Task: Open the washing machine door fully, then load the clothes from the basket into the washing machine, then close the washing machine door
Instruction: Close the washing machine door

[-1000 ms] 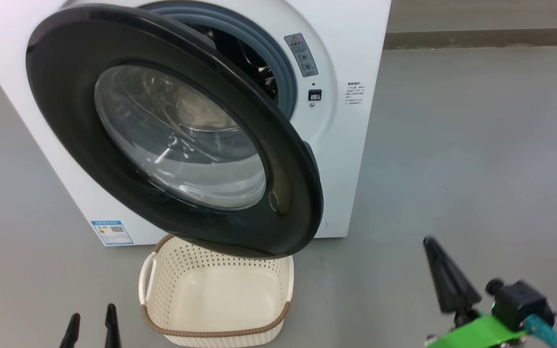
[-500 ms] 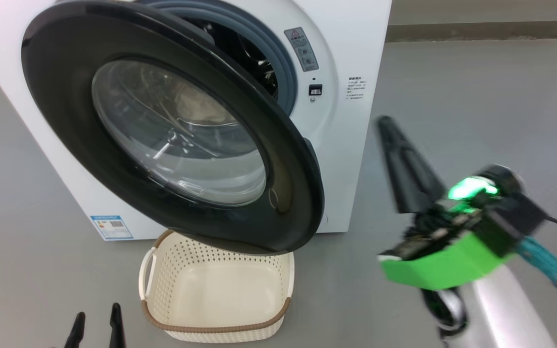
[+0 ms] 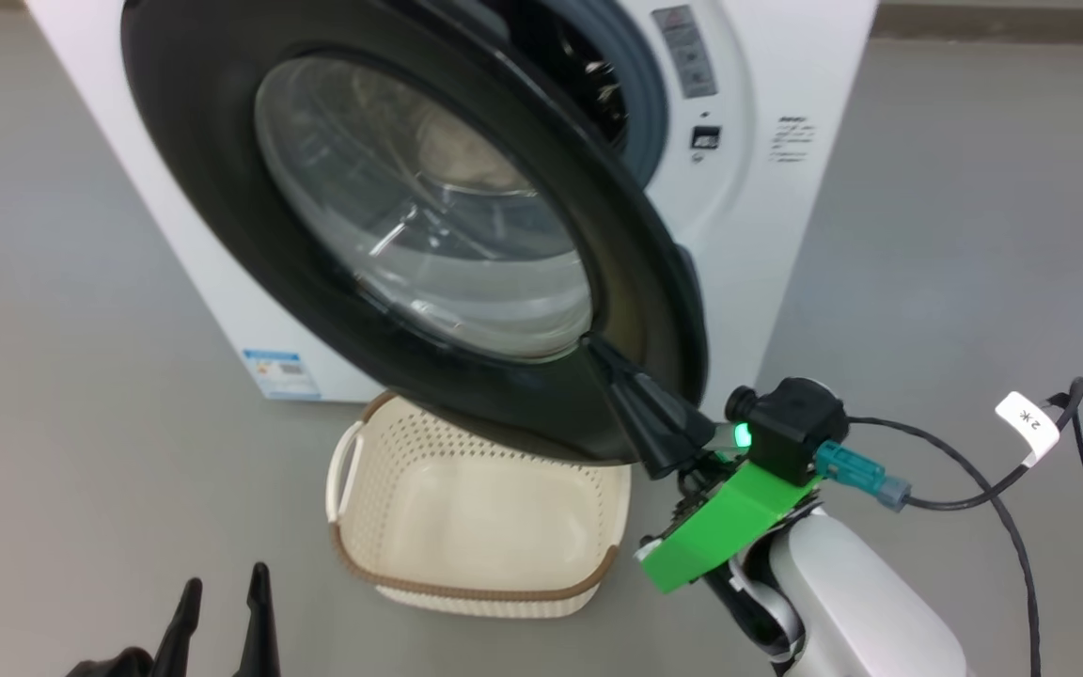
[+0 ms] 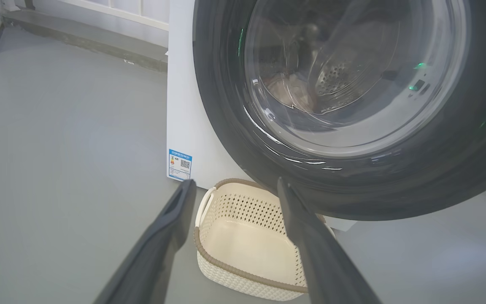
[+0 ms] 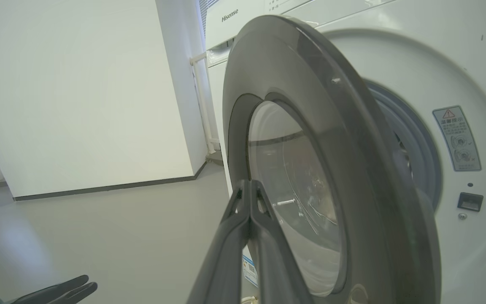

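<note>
Large round glossy black door (image 3: 419,207) with a bulging clear glass window, standing partly open on the big white boxy front-loading washing machine (image 3: 776,235), hinged on the robot's left side, free edge swung out from the white front. Behind that edge, the grey rubber gasket (image 3: 647,113) and a part of the dark drum opening. Through the glass, a soft cream-coloured fabric (image 4: 289,90) lying inside the perforated steel drum; pattern not possible to tell. On the grey floor (image 3: 955,244), just before the machine, the small rectangular cream plastic basket (image 3: 429,442) with perforated sides and a brown woven-look rim, its back part under the low edge of the door in the head view. Small blue label sticker (image 3: 283,374) at the low left corner of the white front. Right gripper (image 3: 598,350) with both long dark fingers pressed together, gripping nothing, tips at the lower black ring of the door just beside the window; real contact not possible to confirm. Left gripper (image 3: 227,581) low at the left, fingers spread wide, holding nothing, apart from the basket and pointing toward it.
</note>
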### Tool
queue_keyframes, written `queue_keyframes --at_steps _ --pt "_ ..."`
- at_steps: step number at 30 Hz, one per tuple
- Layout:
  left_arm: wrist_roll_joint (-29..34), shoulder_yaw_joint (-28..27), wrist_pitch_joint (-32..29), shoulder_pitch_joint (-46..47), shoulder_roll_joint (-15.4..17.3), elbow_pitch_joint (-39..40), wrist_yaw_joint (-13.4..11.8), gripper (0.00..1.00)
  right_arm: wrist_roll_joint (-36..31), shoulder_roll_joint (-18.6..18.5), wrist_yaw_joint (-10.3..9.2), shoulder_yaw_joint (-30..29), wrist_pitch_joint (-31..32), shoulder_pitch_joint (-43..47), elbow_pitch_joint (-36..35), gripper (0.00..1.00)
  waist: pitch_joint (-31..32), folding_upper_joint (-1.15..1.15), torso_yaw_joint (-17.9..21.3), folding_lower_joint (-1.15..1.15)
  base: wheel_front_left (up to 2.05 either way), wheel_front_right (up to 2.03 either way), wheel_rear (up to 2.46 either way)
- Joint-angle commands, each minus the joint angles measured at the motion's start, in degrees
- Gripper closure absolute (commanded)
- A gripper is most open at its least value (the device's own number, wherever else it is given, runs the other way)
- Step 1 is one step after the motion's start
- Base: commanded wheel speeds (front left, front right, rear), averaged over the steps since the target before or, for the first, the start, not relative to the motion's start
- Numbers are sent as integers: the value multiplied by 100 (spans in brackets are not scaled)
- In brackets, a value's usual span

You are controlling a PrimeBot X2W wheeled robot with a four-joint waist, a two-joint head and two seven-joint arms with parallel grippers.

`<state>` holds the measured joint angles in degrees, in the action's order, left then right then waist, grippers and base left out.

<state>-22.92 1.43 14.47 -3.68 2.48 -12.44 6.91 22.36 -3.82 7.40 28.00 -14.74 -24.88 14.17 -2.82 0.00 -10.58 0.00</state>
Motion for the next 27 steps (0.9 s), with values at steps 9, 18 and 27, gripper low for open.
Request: queue_keyframes --at_steps 9,18,27 --pt "-242 -103 52 443 40 23 42 0 -152 93 9 -307 -26 -339 359 100 -452 0 -555 0 0 0 0" --pt "-363 -165 52 415 40 -47 51 0 -297 58 9 -704 -26 -397 410 100 -490 0 -592 0 0 0 0" --pt "-460 -170 52 473 40 -46 55 0 -406 -9 9 -962 -26 -500 403 100 -628 0 -488 0 0 0 0"
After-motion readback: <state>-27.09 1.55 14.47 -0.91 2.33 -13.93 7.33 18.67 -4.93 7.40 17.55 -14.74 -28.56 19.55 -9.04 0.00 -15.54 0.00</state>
